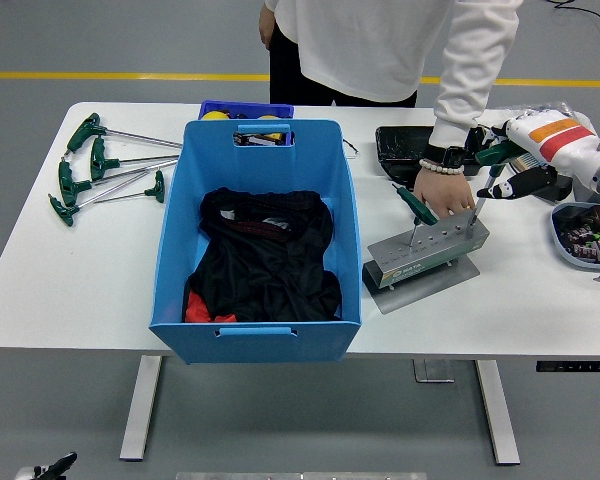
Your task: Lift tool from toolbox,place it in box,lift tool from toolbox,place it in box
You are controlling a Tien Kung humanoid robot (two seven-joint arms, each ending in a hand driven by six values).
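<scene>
- Right hand (515,160), white and black, reaching in from the right edge and closing its fingers around the green handle of a T-handle wrench (488,185), thumb below and fingers above.
- Wrench shaft running down from that handle into the far right end of the grey tool stand (427,252), not yet lifted clear.
- Second green-handled wrench (416,210) leaning to the left in the same stand.
- Person's hand (442,187) with a bead bracelet resting just behind the stand, touching its top edge.
- Stand sitting on the white table (80,290), just right of the blue box (255,235).
- Box holding dark cloth (268,255).
- Five more wrenches (105,165) lying at the table's left side.
- Black tray (405,150) sitting behind the stand; small dish of parts (586,235) at the right edge.
</scene>
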